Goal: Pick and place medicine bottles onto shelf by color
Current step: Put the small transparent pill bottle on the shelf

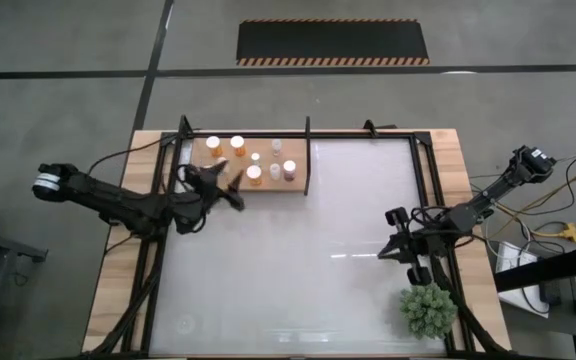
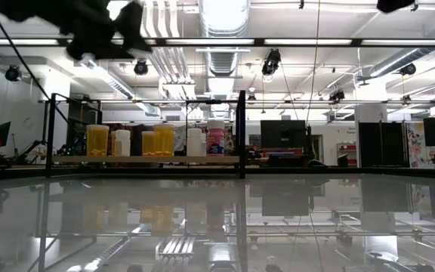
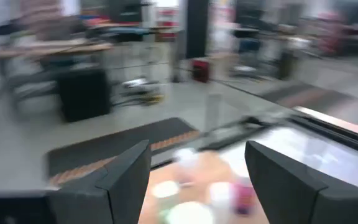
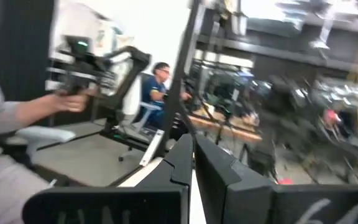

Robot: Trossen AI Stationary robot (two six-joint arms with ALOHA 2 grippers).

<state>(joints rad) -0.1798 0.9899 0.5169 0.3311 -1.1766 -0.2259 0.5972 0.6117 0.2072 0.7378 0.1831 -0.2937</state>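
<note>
The shelf [image 1: 302, 180], a pale wood board in a black frame, lies at the table's far left. Several medicine bottles stand on it by their bases. Orange ones [image 1: 213, 146] are toward the left, whitish ones [image 1: 277, 147] in the middle and a purple one [image 1: 289, 170] to the right. The low view shows them in a row: orange [image 2: 97, 140], whitish [image 2: 195, 142], purple [image 2: 216, 140]. My left gripper [image 1: 234, 190] hangs open above the shelf's near edge, holding nothing; in its wrist view [image 3: 197, 158] blurred white caps [image 3: 166, 190] show below. My right gripper [image 1: 386, 250] waits shut at the table's right.
A spiky green potted plant [image 1: 428, 308] stands at the near right corner, close to my right arm. Black frame posts [image 2: 241, 132] rise at the shelf's corners. The glossy white tabletop [image 1: 308, 270] spreads between both arms. People [image 4: 157, 81] show in the room beyond.
</note>
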